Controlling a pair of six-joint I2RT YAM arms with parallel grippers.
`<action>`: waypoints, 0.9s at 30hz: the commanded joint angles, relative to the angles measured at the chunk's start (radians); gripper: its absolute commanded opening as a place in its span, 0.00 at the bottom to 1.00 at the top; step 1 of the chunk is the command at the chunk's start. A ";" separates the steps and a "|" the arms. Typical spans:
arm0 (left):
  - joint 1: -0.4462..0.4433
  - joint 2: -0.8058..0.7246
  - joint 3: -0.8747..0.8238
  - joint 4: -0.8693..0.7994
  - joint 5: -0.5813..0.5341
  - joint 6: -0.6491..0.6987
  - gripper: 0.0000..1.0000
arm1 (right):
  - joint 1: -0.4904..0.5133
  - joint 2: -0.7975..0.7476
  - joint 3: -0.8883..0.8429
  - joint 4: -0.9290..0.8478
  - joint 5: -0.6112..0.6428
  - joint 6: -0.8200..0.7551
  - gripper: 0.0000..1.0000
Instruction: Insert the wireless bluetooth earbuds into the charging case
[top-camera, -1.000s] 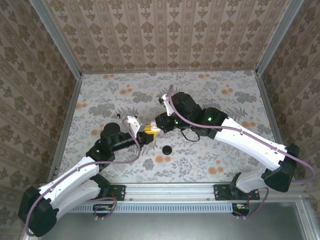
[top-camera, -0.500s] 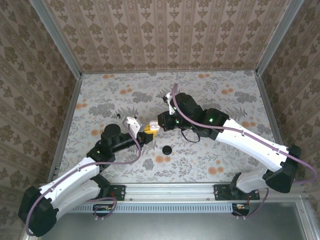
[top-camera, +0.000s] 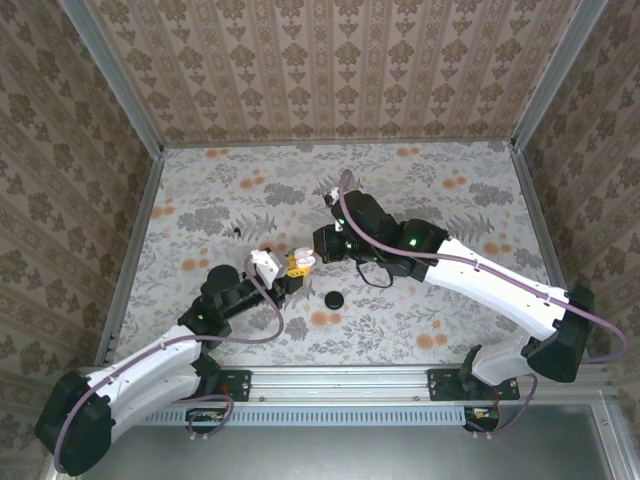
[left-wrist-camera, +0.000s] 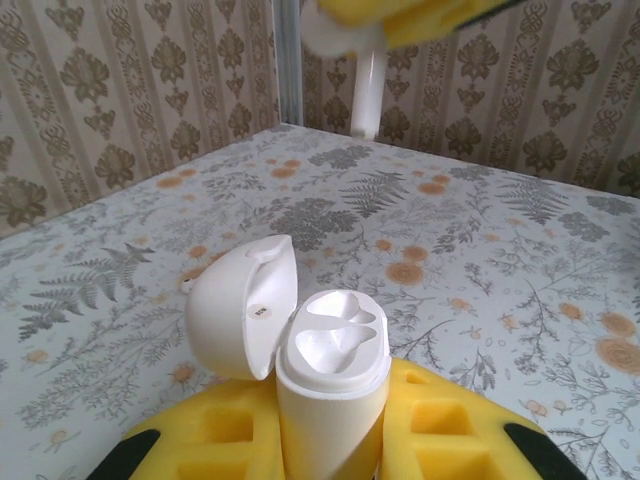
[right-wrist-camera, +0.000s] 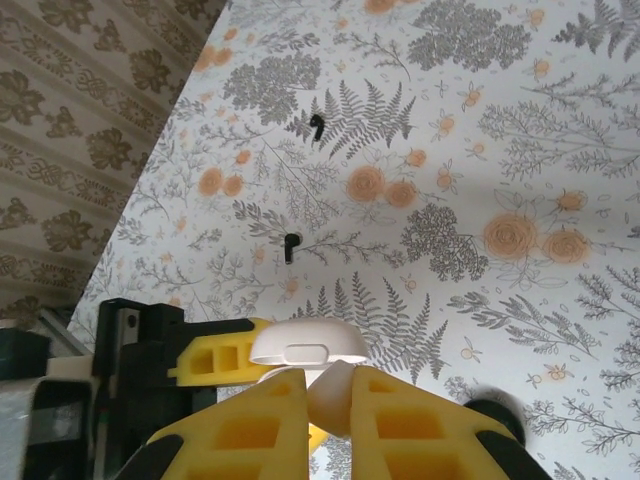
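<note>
Open charging case (left-wrist-camera: 330, 352) in left tool (left-wrist-camera: 331, 436)

bright, even light, faint soft shadows on the table (top-camera: 450, 210); the earbud (left-wrist-camera: 366, 95) and black disc (right-wrist-camera: 497, 412) look blurred.

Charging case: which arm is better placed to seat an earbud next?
Right. The right tool is shut on a white earbud hanging near the open charging case, which the left tool holds upright, sockets empty.
</note>
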 joint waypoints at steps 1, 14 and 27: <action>-0.005 -0.025 -0.006 0.088 -0.029 0.046 0.00 | 0.011 0.010 -0.021 0.015 0.023 0.032 0.13; -0.007 -0.028 -0.002 0.083 -0.038 0.055 0.00 | 0.030 0.037 -0.013 0.033 0.022 0.042 0.13; -0.007 -0.027 0.008 0.063 -0.035 0.060 0.00 | 0.041 0.049 -0.001 0.038 0.022 0.045 0.13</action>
